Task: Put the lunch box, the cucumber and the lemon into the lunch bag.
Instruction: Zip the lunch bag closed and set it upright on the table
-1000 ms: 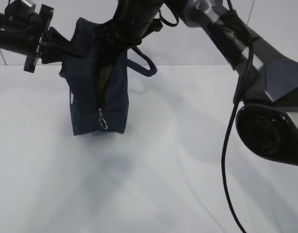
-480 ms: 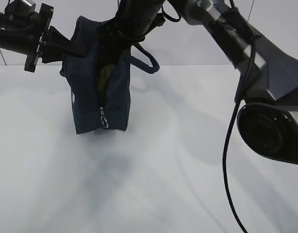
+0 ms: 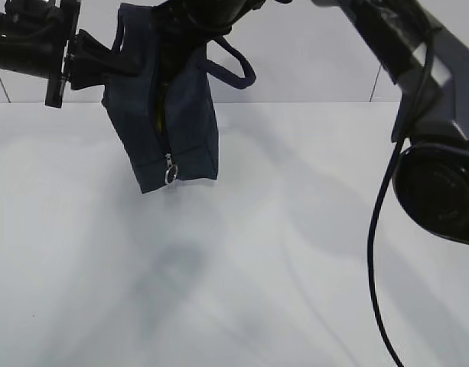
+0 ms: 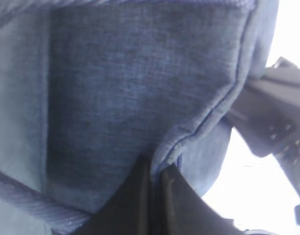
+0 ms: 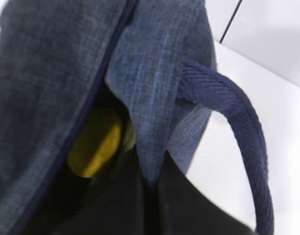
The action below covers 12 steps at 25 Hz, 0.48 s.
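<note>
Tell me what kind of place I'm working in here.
Probably a lab test bench: a bare white table, a plain pale wall behind, and only the lunch bag hanging between two robot arms.

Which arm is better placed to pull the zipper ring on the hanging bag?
Probably neither is free: left fingers and right fingers both pinch the bag. The right could likelier release; the ring hangs below.

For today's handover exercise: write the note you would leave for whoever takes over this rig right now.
Left gripper: shut on the lunch bag, pinching a fold of its fabric.
Right gripper: shut on the bag's edge beside the zipper opening.
The bag hangs in the air above the table, partly unzipped.
The lemon shows inside.
Cucumber and lunch box: not visible; check they are inside.
Left: set the bag down.
</note>
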### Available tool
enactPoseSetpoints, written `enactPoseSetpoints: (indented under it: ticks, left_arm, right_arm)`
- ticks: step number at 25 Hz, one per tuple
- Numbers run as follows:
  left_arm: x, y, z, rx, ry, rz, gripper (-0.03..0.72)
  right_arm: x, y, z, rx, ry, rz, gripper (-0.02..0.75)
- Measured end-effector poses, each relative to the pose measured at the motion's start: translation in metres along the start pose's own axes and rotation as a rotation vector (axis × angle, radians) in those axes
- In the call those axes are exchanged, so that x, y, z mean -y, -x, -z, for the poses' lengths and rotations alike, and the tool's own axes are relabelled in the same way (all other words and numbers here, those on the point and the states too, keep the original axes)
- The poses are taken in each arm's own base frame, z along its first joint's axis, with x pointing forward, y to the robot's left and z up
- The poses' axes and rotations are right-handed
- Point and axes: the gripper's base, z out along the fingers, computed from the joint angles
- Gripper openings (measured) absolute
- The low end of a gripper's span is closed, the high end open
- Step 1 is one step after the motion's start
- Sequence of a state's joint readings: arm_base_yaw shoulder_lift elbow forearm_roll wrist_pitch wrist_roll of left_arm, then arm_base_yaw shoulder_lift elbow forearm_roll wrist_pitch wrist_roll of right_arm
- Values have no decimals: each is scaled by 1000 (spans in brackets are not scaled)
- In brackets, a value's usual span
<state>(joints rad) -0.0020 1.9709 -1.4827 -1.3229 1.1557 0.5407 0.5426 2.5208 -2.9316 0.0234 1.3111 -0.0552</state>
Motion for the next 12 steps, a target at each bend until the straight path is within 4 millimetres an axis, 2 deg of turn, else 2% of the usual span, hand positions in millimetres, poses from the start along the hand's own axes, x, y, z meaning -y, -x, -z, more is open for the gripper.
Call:
enactPoseSetpoints:
  ticks: [3, 12]
  left_arm:
    - [3, 0, 0, 5, -37, 26, -2]
    - [8, 2, 0, 18, -85, 60, -2]
  right_arm:
    - [-1, 5, 14, 26, 13, 1, 0]
    - [-4, 9, 29, 35, 37, 23, 0]
